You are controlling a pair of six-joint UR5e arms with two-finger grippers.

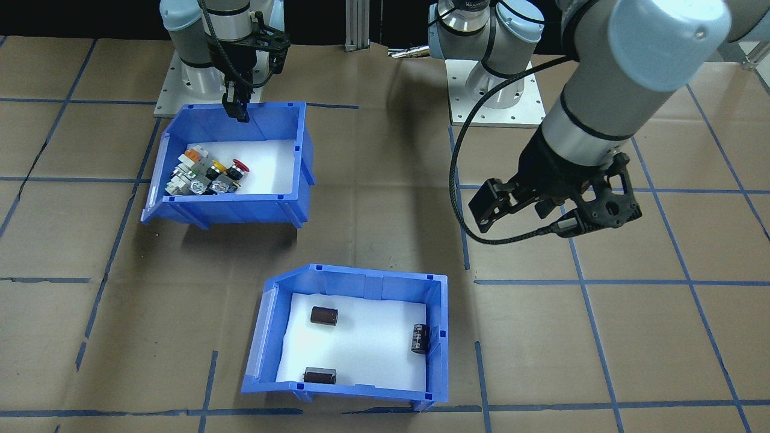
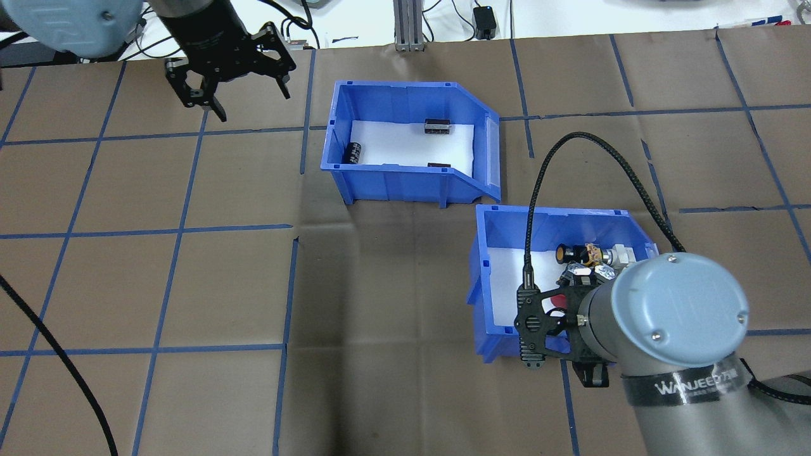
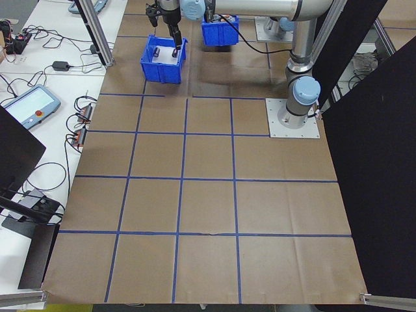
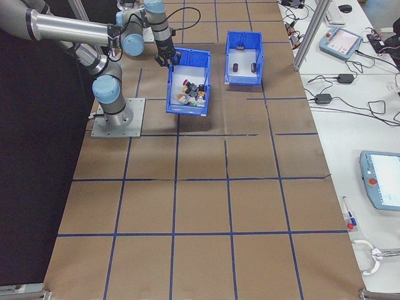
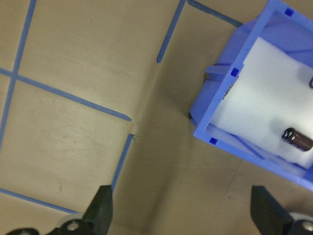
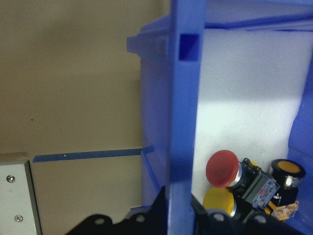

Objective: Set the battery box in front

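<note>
The battery box (image 1: 355,282) is a blue bin with white foam lining and three dark cylinders (image 1: 324,316). It stands on the table, in the overhead view (image 2: 393,180) at the top middle. My left gripper (image 2: 250,101) hovers open and empty to the left of it, apart from it; the left wrist view shows its spread fingers (image 5: 102,210) and a corner of the box (image 5: 230,93). My right gripper (image 1: 237,108) is shut on the wall of the other blue bin (image 1: 234,213), which holds colourful switches (image 1: 207,174). That wall (image 6: 183,122) sits between its fingers.
The switch bin (image 2: 557,218) stands just nearer the robot and to the right of the battery box, their corners close together. Both arm base plates (image 1: 496,102) sit at the robot's edge. An aluminium post (image 2: 405,25) rises beyond the table.
</note>
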